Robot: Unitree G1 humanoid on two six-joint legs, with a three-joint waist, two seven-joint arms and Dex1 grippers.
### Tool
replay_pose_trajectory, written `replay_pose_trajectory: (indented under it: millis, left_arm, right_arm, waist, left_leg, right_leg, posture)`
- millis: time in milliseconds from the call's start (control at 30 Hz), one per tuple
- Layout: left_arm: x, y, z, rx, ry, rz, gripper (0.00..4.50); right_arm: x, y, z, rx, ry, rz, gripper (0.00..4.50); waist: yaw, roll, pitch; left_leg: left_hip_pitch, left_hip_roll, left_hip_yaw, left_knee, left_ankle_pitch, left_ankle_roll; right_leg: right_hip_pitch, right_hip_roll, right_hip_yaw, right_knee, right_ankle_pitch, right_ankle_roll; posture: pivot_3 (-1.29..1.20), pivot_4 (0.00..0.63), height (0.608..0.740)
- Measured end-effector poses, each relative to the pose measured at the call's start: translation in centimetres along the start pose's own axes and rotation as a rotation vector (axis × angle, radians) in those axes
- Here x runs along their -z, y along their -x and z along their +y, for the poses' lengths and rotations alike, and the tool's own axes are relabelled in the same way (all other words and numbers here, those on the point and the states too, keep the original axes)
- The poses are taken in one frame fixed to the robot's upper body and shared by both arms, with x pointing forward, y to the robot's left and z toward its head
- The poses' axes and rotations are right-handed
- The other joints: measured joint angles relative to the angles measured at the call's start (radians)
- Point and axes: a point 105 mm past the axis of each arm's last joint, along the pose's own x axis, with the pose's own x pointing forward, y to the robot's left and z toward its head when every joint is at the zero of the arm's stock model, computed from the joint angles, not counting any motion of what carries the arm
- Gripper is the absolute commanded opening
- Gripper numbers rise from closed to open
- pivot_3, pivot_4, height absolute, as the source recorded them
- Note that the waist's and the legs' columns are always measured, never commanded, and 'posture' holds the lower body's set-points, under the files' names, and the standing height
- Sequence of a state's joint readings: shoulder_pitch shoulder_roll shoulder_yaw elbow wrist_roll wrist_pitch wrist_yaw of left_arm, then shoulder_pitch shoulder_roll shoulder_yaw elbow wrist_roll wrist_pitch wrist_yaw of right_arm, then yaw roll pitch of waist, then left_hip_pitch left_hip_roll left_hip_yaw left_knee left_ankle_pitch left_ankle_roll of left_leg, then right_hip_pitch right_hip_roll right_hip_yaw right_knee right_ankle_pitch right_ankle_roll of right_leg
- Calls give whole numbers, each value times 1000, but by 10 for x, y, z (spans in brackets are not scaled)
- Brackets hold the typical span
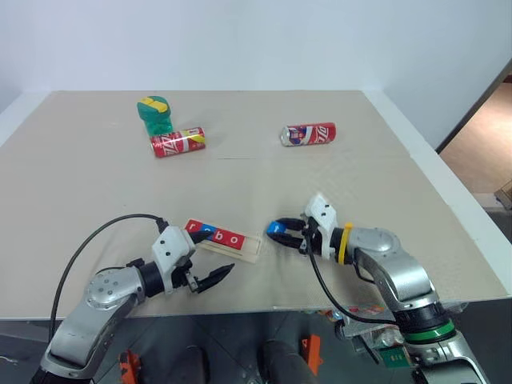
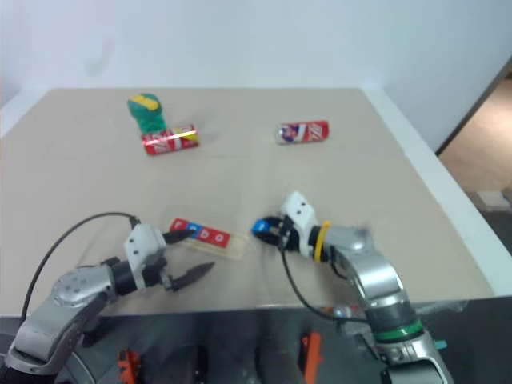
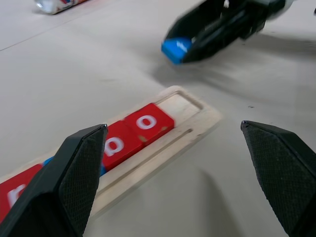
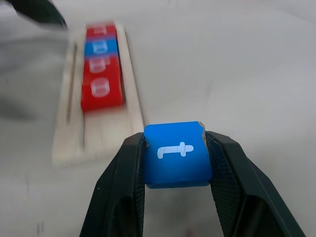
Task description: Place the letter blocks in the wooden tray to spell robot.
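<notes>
With r, o, b, o already seated, the right gripper pinches the blue t block just beside the wooden tray's empty end slot, while the left gripper's fingers gape empty over it.

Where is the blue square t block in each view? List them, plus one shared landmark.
Left eye: blue square t block, right of centre.
Right eye, at centre.
Left wrist, upper middle.
Right wrist, lower centre.
Shared landmark: pale wooden tray, its empty end nearest the block.

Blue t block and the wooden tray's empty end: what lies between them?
Bare tabletop, seen in the left eye view, between t block and wooden tray.
</notes>
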State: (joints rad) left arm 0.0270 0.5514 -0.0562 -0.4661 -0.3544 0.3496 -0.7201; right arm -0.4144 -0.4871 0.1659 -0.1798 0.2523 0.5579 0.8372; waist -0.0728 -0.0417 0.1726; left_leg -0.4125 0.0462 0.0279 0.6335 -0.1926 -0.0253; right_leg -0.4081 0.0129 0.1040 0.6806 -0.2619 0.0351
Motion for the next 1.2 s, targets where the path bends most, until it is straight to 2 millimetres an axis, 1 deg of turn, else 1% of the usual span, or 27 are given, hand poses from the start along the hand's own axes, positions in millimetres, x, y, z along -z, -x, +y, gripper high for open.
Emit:
replay_pose_trajectory:
  millis: [100, 167, 233, 700, 1033, 1100, 1200]
  left_arm:
    - [3, 1, 5, -27, -1, 9, 4500]
    - [4, 2, 6, -36, -9, 15, 4500]
    - [3, 2, 7, -38, -15, 13, 4500]
    - [3, 2, 9, -62, -21, 13, 4500]
    - [3, 2, 9, -64, -21, 15, 4500]
    - [3, 2, 9, -64, -21, 15, 4500]
    - [4, 2, 9, -64, -21, 16, 4500]
  right_arm:
    - [-4, -11, 15, -52, -6, 11, 1217]
    - [0, -18, 28, -109, -7, 35, 1217]
    - [1, -20, 31, -128, -7, 43, 1217]
    - [10, -26, 42, -178, 17, 90, 1217]
    - [11, -31, 40, -166, 23, 76, 1217]
    - [11, -31, 39, -164, 20, 76, 2266]
    - [10, -33, 40, -166, 17, 71, 3223]
  waist:
    - [0, 0, 0]
    - [1, 0, 0]
    - [1, 0, 0]
    - [1, 0, 0]
    - [1, 0, 0]
    - [1, 0, 0]
    - [1, 0, 0]
  left_leg:
    - [-3, 0, -1, -1, -1, 0]
    - [-6, 0, -2, -1, -1, -1]
    - [-9, 0, -2, -1, -1, -1]
    - [-10, 0, -2, 0, -1, -1]
    - [-10, 0, -2, 1, -1, -1]
    - [-10, 0, -2, 1, -1, -1]
    - [-10, 0, -2, 1, -1, -1]
  right_leg:
    - [-2, 0, -2, 0, 0, 3]
    - [-4, 0, -3, 0, -1, 4]
    - [-6, 0, -4, 0, -1, 4]
    - [-7, 0, -4, 0, 1, 4]
    - [-7, 0, -4, 0, 1, 4]
    - [-7, 1, -4, 0, 1, 3]
    - [-7, 1, -5, 0, 1, 3]
  posture:
    - [0, 150, 740]
    - [0, 150, 740]
    - [0, 150, 740]
    - [0, 150, 740]
    - [0, 150, 740]
    - [0, 150, 740]
    - [0, 150, 740]
